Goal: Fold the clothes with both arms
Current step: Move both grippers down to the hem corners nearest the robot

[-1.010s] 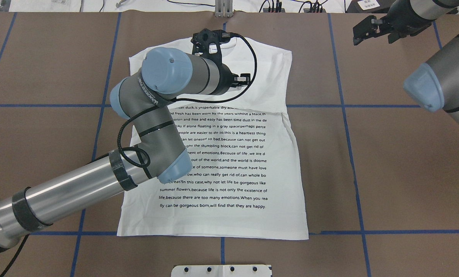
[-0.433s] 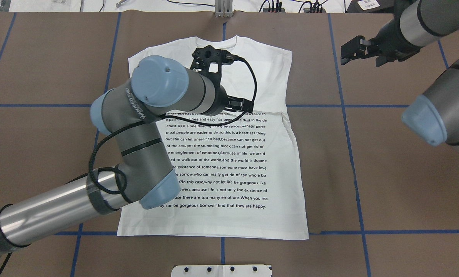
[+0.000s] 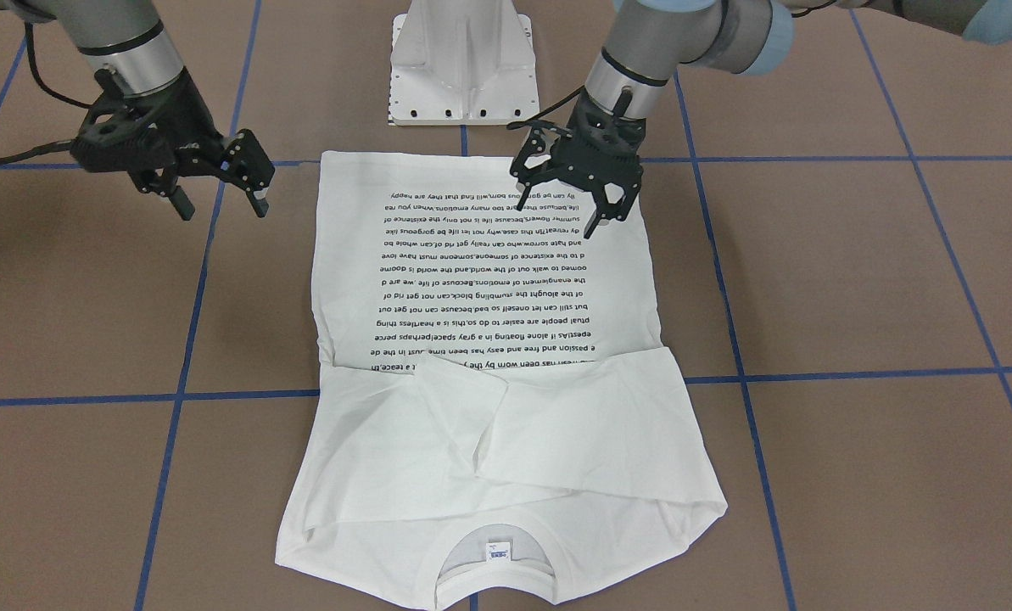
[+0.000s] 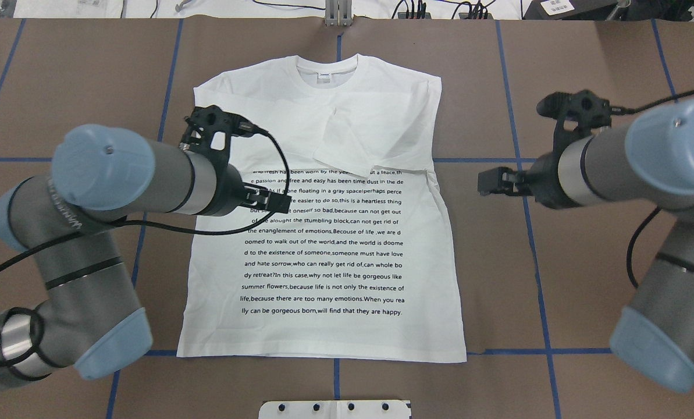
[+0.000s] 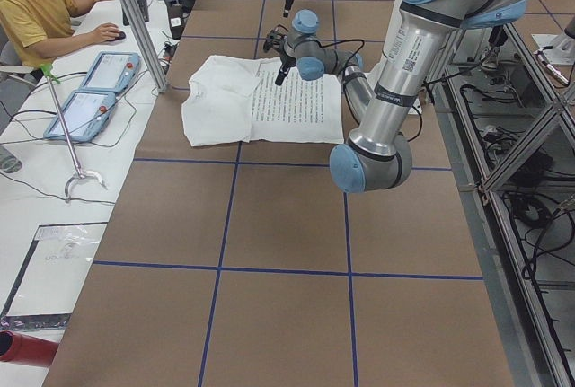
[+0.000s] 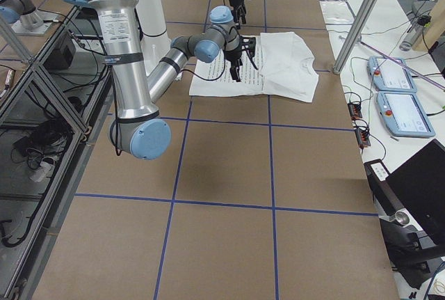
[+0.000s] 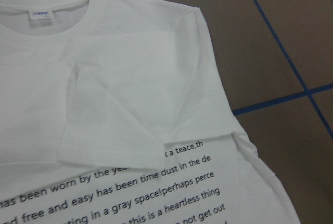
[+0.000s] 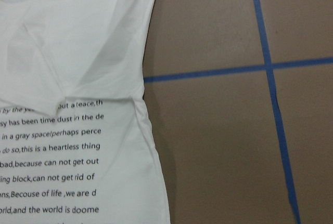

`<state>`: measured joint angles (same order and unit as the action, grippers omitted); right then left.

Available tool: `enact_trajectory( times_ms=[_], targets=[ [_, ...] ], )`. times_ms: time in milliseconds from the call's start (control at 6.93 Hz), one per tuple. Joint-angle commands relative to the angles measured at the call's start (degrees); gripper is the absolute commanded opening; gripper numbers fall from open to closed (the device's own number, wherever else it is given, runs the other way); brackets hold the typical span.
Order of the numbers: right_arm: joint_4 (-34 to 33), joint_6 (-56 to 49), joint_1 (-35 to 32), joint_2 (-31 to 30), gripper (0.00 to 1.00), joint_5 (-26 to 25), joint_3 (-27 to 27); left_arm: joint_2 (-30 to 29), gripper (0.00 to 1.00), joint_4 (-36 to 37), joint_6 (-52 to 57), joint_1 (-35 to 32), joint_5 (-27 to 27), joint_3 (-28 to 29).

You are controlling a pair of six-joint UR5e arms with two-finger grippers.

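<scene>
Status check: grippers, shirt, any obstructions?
Left gripper open, jaws empty, over white short-sleeved T-shirt. Right gripper open, beside shirt, over brown table. Shirt flat, sleeves folded in. Nothing lying on it.

Robotics lab, no doubt about it: two jointed industrial arms, left arm (image 4: pixel 149 180) and right arm (image 4: pixel 614 157), working from either side of a white pedestal (image 3: pixel 463 59) just behind the left gripper (image 3: pixel 569 208) and right gripper (image 3: pixel 221 208). Below both grippers, the table (image 4: pixel 585 262) is wrapped in brown paper and gridded with blue tape lines (image 3: pixel 853 372). Out beyond the grippers, away from the pedestal, there's a white desk (image 5: pixel 36 189) with teach pendants (image 5: pixel 110 71) showing red buttons, a person (image 5: pixel 36 10) seated at a mouse, an aluminium post (image 5: pixel 137 23), and a laptop (image 6: pixel 417 175). Behind the arms, loose cables (image 6: pixel 42 140) on the floor
</scene>
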<state>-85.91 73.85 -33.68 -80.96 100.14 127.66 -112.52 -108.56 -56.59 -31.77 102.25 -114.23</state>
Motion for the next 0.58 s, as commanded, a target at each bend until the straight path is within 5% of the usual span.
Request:
enact_trajectory(
  times_ms=[0,144,433],
  targets=[
    [0.0,13.5,18.8,-7.3,1.0,-14.8,7.4,17.2,1.0,-10.1,-5.0,5.4,-3.2,-6.3],
    [0.0,16.0,23.4,-9.6,1.0,-19.1,7.7,22.1,1.0,-13.3,-9.3,11.8,-10.2,-6.3],
    [0.0,16.3,25.1,-10.6,1.0,-19.7,7.6,23.0,1.0,-10.4,-16.9,21.3,-15.4,-5.8]
  ],
)
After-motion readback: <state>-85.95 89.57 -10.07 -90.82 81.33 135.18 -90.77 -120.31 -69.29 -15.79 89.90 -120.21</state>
